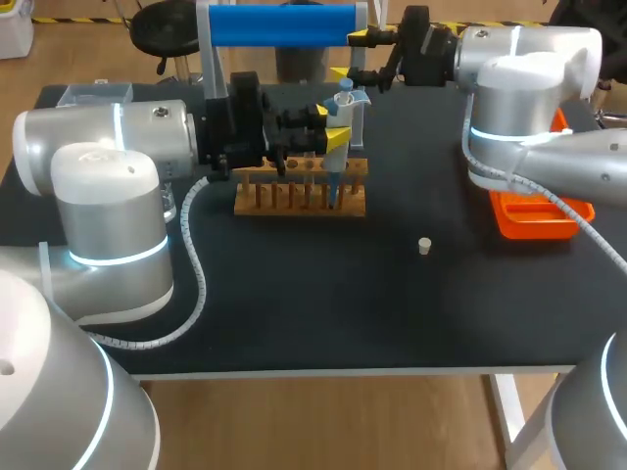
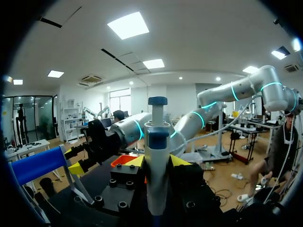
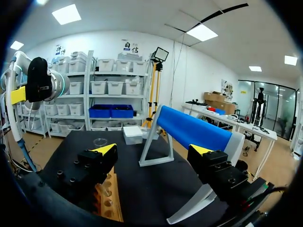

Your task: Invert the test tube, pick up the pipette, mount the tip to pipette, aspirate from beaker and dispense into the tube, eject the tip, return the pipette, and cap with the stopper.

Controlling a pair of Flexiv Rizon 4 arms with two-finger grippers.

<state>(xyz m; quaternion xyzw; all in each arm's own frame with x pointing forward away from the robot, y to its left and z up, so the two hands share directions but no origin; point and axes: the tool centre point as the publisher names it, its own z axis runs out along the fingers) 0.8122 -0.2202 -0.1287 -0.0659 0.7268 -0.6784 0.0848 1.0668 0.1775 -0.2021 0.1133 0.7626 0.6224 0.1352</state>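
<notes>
Pipette (image 2: pixel 156 142) right up close, upright and clamped between our left gripper's (image 2: pixel 157 161) yellow tips, its lower end in the air, clear of the wooden rack (image 1: pixel 299 199). Our right gripper (image 3: pixel 155 150) hangs spread wide, nothing in it, by the blue stand (image 1: pixel 284 24). Pickup looks done; returning the pipette and capping remain, we reckon, as the stopper (image 1: pixel 424 246) sits loose on the tabletop (image 1: pixel 343 294).

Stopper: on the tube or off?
Off. The stopper sits alone on the black table, apart from the wooden rack.
</notes>
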